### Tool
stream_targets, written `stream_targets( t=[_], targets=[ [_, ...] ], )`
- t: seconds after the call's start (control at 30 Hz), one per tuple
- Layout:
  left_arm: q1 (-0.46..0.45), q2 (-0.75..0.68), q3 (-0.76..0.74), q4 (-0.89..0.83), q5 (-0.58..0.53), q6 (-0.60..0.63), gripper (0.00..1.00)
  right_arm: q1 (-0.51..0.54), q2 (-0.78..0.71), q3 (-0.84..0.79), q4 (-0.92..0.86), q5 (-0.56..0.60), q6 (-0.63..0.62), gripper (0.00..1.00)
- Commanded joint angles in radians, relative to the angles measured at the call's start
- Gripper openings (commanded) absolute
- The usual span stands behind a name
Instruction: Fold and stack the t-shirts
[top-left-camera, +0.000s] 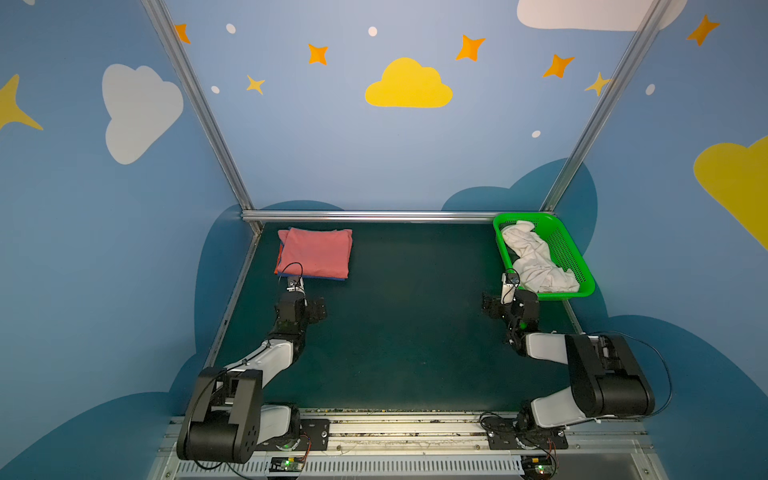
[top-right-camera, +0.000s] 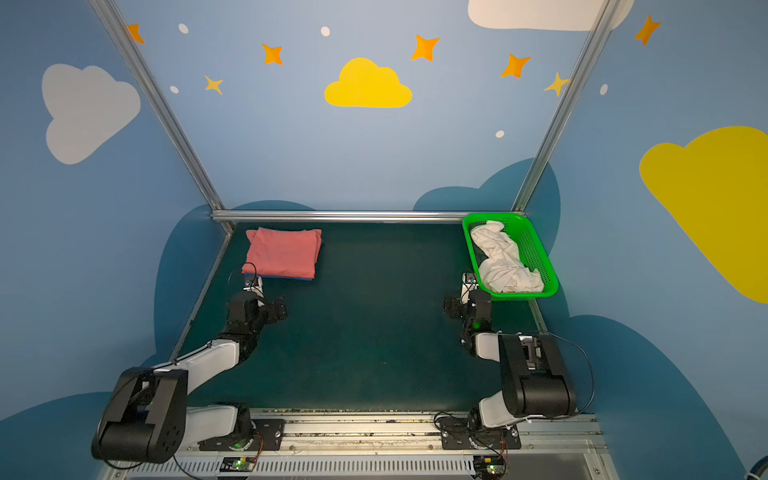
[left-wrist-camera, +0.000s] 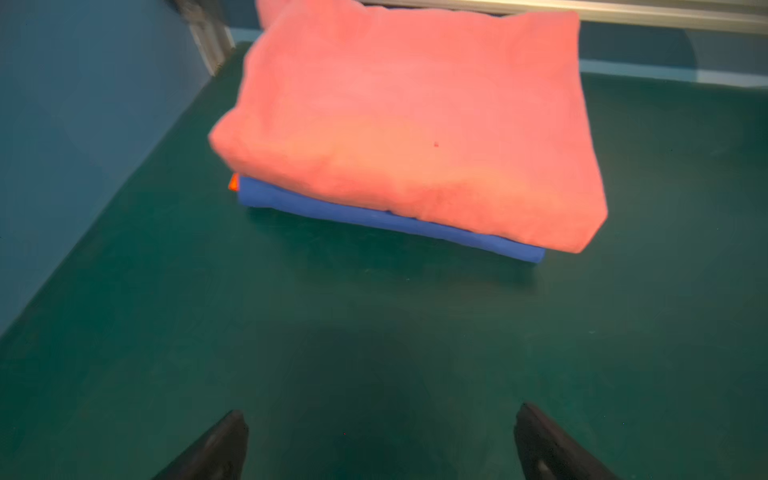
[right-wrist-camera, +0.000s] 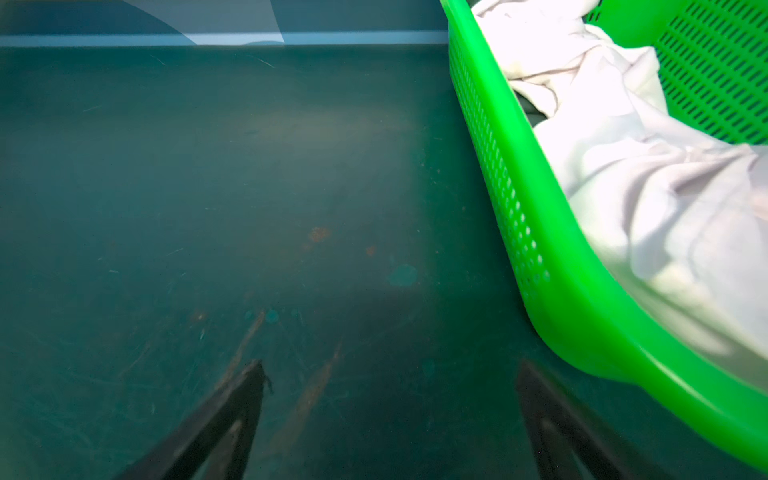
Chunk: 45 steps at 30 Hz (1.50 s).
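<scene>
A folded salmon-pink t-shirt (top-left-camera: 315, 251) (top-right-camera: 284, 251) (left-wrist-camera: 407, 124) tops a stack at the table's back left. Under it lies a royal blue t-shirt (left-wrist-camera: 374, 218), and an orange sliver (left-wrist-camera: 235, 182) peeks out at one corner. A white t-shirt (top-left-camera: 536, 259) (top-right-camera: 505, 259) (right-wrist-camera: 644, 187) lies crumpled in the green basket (top-left-camera: 567, 249) (top-right-camera: 534, 249) (right-wrist-camera: 552, 257) at the back right. My left gripper (top-left-camera: 296, 286) (top-right-camera: 254, 286) (left-wrist-camera: 381, 413) is open and empty just before the stack's near edge. My right gripper (top-left-camera: 509, 286) (top-right-camera: 469, 284) (right-wrist-camera: 391, 365) is open and empty over the mat, beside the basket's near left corner.
Dark green mat (top-left-camera: 407, 324) covers the table between the two arms. An aluminium rail (top-left-camera: 374, 215) runs along the back edge, and blue walls close in the left, back and right sides. The arm bases sit on the front rail (top-left-camera: 407, 432).
</scene>
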<state>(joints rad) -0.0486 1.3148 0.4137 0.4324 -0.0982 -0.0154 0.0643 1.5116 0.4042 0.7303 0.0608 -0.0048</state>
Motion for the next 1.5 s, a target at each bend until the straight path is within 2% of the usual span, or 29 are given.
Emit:
stream_targets(
  t=[0.0, 0.07, 0.1, 0.13, 0.17, 0.23, 1.47],
  targets=[
    [-0.001, 0.050, 0.060, 0.053, 0.044, 0.033, 1.00, -0.015, 0.004, 0.002, 0.071, -0.033, 0.003, 0.96],
    [0.000, 0.088, 0.098, 0.034, 0.028, 0.040, 1.00, -0.018, 0.006, 0.002, 0.076, -0.036, 0.005, 0.96],
    [0.000, 0.107, 0.089, 0.076, 0.032, 0.057, 1.00, -0.019, 0.003, 0.002, 0.073, -0.037, 0.005, 0.96],
    [0.001, 0.149, 0.050, 0.202, -0.004, 0.054, 1.00, -0.019, 0.005, 0.002, 0.075, -0.036, 0.005, 0.96],
    [0.010, 0.177, 0.031, 0.256, -0.068, -0.006, 1.00, -0.020, 0.006, 0.002, 0.074, -0.038, 0.006, 0.96],
    [0.064, 0.207, 0.019, 0.287, 0.025, -0.038, 1.00, -0.020, 0.006, 0.003, 0.073, -0.038, 0.005, 0.96],
    [0.070, 0.196, 0.025, 0.258, 0.041, -0.021, 1.00, -0.020, 0.007, 0.008, 0.063, -0.039, 0.003, 0.96]
  ],
)
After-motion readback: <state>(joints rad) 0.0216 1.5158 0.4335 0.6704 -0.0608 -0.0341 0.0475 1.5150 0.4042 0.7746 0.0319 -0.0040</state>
